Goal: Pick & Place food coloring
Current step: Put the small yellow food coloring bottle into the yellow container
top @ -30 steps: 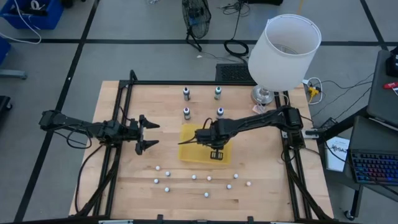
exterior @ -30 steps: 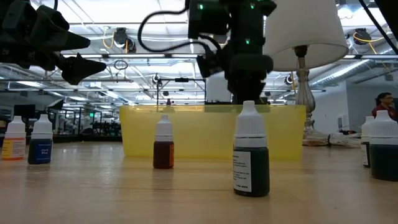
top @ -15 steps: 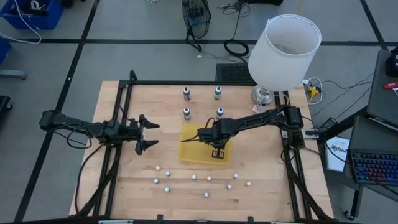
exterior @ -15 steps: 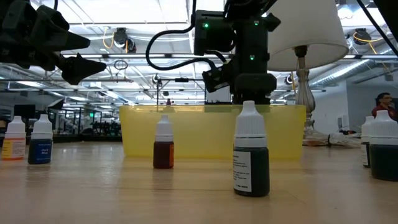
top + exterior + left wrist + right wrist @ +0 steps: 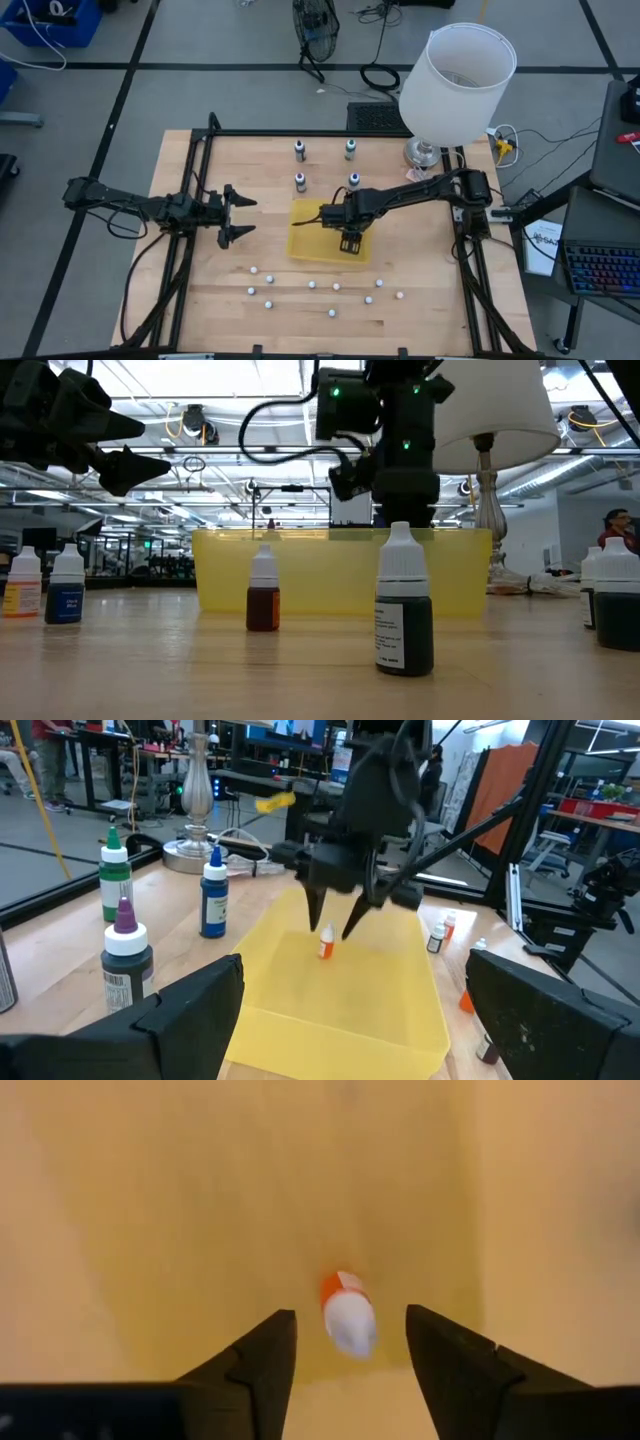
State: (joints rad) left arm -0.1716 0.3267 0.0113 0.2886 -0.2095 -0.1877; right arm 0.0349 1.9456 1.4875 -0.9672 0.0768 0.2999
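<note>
The right gripper (image 5: 345, 1342) hangs over the shallow yellow plastic tray (image 5: 300, 1020), its fingers (image 5: 262, 1355) spread, gripping nothing. A small orange dropper bottle with a white cap (image 5: 345, 1312) stands in the tray just beneath and between them, clear of both. To finish the release well, the arm should rise straight up without brushing the cap. Four more dropper bottles (image 5: 300, 151) stand beyond the tray. The left gripper (image 5: 232, 214) waits aside, fingers wide apart.
</note>
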